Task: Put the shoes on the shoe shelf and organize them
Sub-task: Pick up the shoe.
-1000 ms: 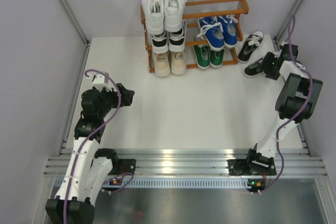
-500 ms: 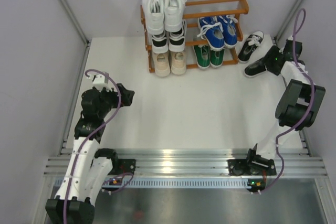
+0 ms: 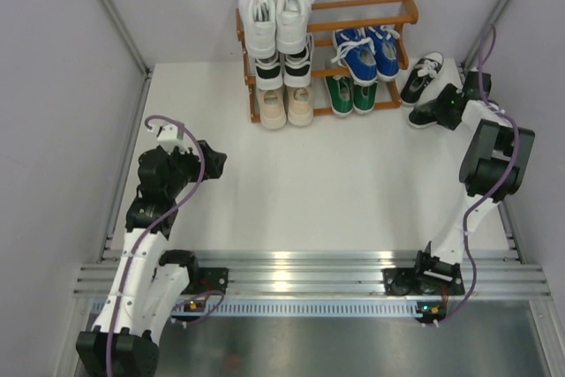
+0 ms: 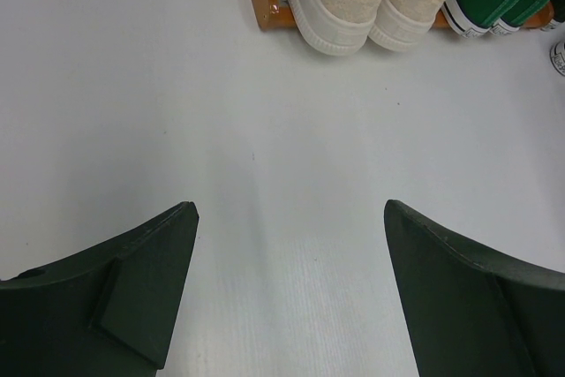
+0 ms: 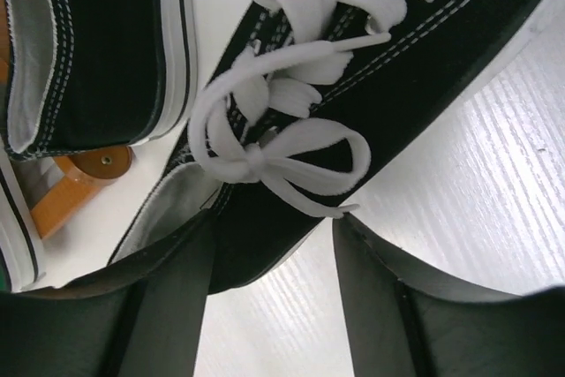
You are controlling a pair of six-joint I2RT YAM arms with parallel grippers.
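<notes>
One black canvas shoe [image 5: 424,50], looped white laces [image 5: 282,130]

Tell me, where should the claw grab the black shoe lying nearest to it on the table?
Pinch the thin side wall of the black shoe beside its bow, at the foot opening, with one finger inside and one outside. Come from above: it seems to sit sole-down with the opening facing up, and the right claw straddles that edge.
</notes>
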